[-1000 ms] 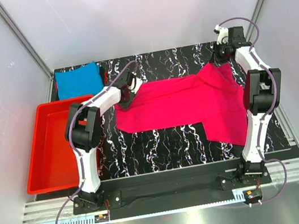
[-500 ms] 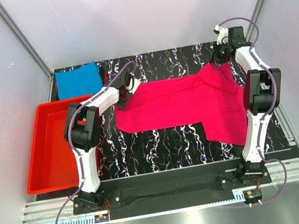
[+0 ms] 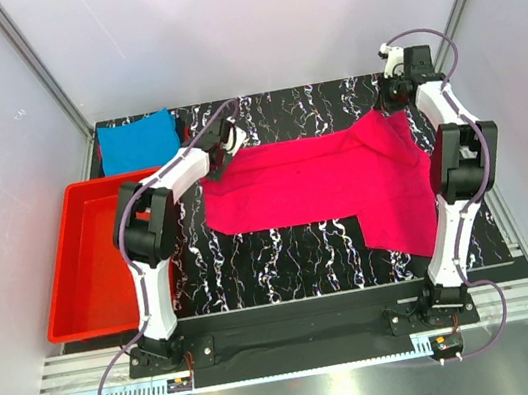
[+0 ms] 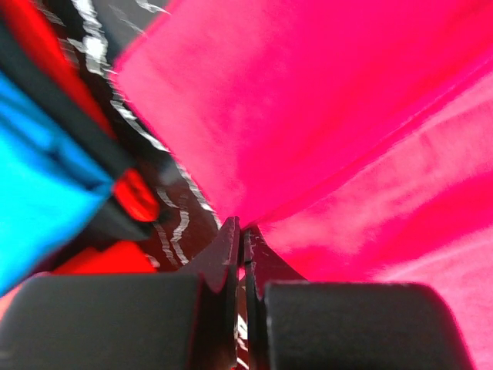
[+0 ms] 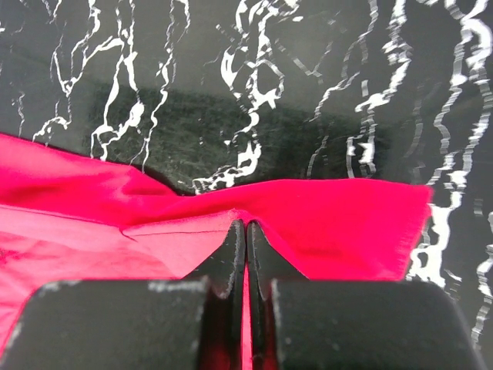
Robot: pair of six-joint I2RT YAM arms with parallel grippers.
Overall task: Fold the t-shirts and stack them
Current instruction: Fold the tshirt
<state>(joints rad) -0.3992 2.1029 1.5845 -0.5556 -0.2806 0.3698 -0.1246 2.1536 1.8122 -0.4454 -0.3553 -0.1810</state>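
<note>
The magenta-pink t-shirt (image 3: 332, 181) lies spread across the black marbled table (image 3: 293, 248), stretched between both arms. My left gripper (image 3: 228, 149) is shut on its far left corner; pink cloth (image 4: 323, 116) sits between the closed jaws in the left wrist view. My right gripper (image 3: 396, 100) is shut on the far right corner, with pink cloth (image 5: 323, 223) pinched between the jaws. The turquoise-blue t-shirt (image 3: 138, 141) lies folded at the far left corner of the table and shows in the left wrist view (image 4: 38, 169).
A red plastic tray (image 3: 91, 257) stands on the left part of the table. White walls and metal frame posts enclose the back and both sides.
My left gripper has shut on the shirt corner and moved slightly up and to the back. The right gripper has stayed put.
</note>
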